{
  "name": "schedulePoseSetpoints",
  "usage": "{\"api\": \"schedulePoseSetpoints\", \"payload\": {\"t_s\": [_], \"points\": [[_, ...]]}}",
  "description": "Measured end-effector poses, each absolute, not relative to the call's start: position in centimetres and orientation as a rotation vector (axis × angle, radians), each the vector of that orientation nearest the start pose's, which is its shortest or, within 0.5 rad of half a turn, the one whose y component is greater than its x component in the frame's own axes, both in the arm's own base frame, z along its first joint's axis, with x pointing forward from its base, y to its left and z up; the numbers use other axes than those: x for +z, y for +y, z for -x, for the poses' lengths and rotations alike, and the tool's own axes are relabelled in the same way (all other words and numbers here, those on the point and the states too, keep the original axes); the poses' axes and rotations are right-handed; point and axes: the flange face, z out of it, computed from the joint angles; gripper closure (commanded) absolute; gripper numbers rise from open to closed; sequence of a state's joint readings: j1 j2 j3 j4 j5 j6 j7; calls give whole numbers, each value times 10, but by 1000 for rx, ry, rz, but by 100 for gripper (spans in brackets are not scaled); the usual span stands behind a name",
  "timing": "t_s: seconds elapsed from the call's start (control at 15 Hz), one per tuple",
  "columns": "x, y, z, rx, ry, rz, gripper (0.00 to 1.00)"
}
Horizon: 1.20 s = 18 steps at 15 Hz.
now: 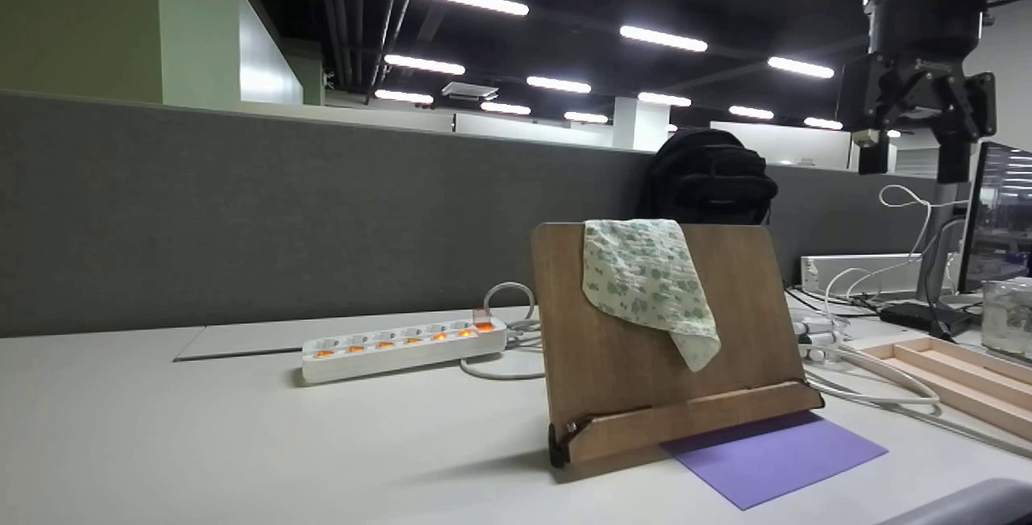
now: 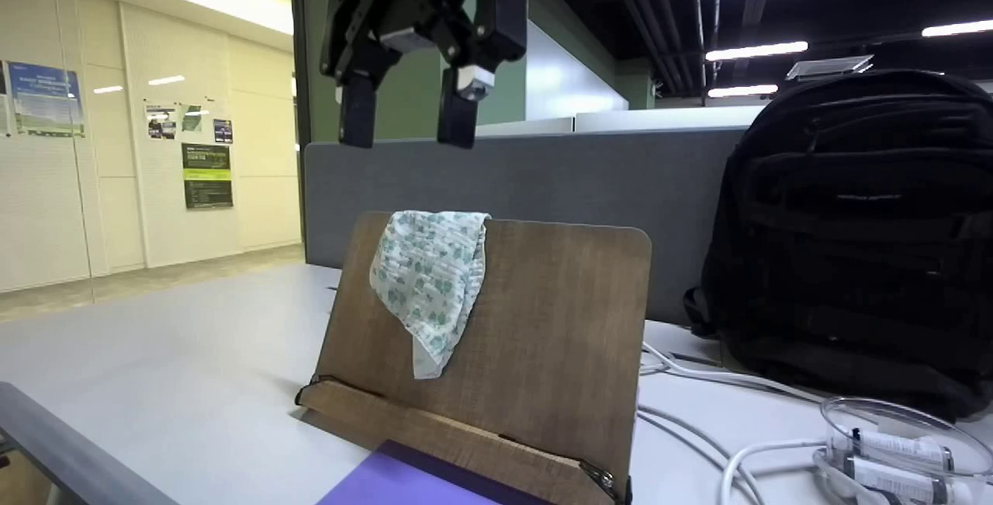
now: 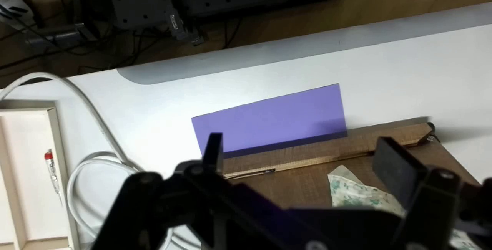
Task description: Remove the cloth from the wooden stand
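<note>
The pale cloth with green speckles (image 1: 649,279) hangs over the top edge of the wooden stand (image 1: 750,307), draped down its front face. In an exterior view the cloth (image 2: 430,280) and the stand (image 2: 558,319) also show, the cloth tapering to a lower corner above the ledge. In the wrist view part of the cloth (image 3: 361,194) shows against the stand (image 3: 301,188); the rest is hidden behind the gripper. My gripper (image 1: 913,162) is open and empty, higher than the stand and apart from the cloth. It also shows in an exterior view (image 2: 407,125) and the wrist view (image 3: 302,154).
A purple sheet (image 3: 269,119) lies partly under the stand. A white power strip (image 1: 403,352) and cables lie behind it. A black backpack (image 2: 853,241) stands near a grey partition (image 1: 322,218). A light wooden tray (image 1: 967,380) and a clear container (image 2: 908,443) are beside cables.
</note>
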State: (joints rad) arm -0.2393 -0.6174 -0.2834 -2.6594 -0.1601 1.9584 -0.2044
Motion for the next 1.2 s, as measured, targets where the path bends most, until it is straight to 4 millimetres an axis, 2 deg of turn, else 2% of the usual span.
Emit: {"api": "schedulePoseSetpoints", "payload": {"t_s": [0.2,0.4,0.8,1.2], "points": [[415,-179,-301,96,294,3087,0],[412,-175,-316,34,263,3117,0],[396,-151,-372,-59,103,3192,0],[377,-126,-426,-78,-49,3231,0]]}}
